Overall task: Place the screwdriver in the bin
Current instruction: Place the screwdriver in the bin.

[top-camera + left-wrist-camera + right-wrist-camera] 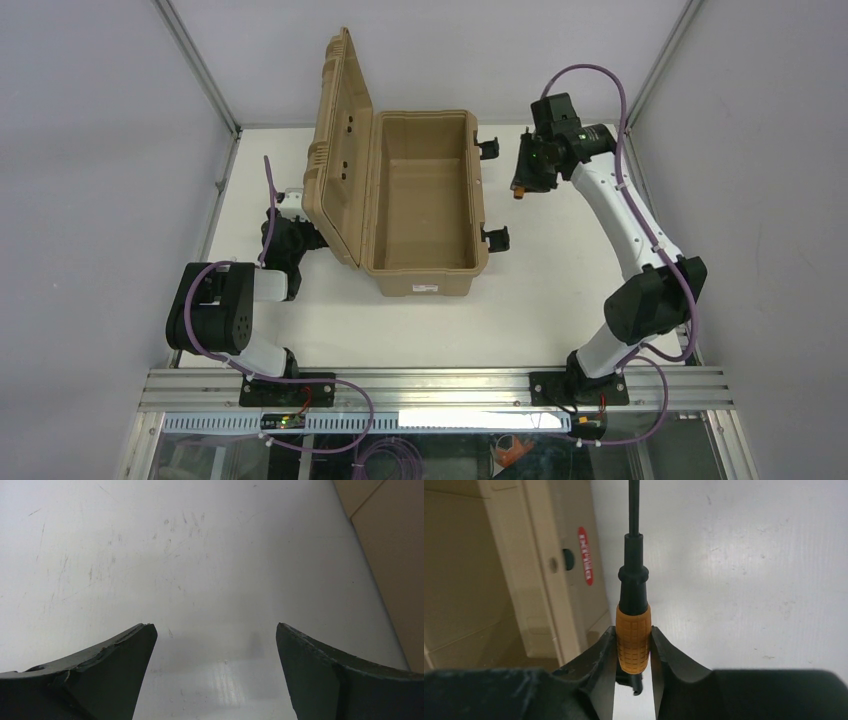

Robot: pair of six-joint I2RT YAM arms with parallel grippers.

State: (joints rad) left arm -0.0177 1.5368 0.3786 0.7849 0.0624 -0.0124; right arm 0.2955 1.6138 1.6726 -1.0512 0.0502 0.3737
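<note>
The bin [421, 278] is a tan hard case standing open mid-table, with its ribbed lid [338, 150] raised on the left. My right gripper [525, 180] hovers just right of the bin's far right corner, shut on the screwdriver [519, 193]. In the right wrist view the fingers pinch the orange handle [633, 639] and the black shaft [634, 510] points away over the white table. The bin's outer wall [524, 570] lies to its left there. My left gripper [305, 238] sits low beside the lid, and its fingers [125, 650] stand wide apart over bare table.
Black latches [488, 148] [497, 238] stick out from the bin's right side, close to the right gripper. Grey walls with metal frame posts [200, 70] enclose the white table [560, 290]. The bin's tan side [395, 555] shows at the right of the left wrist view.
</note>
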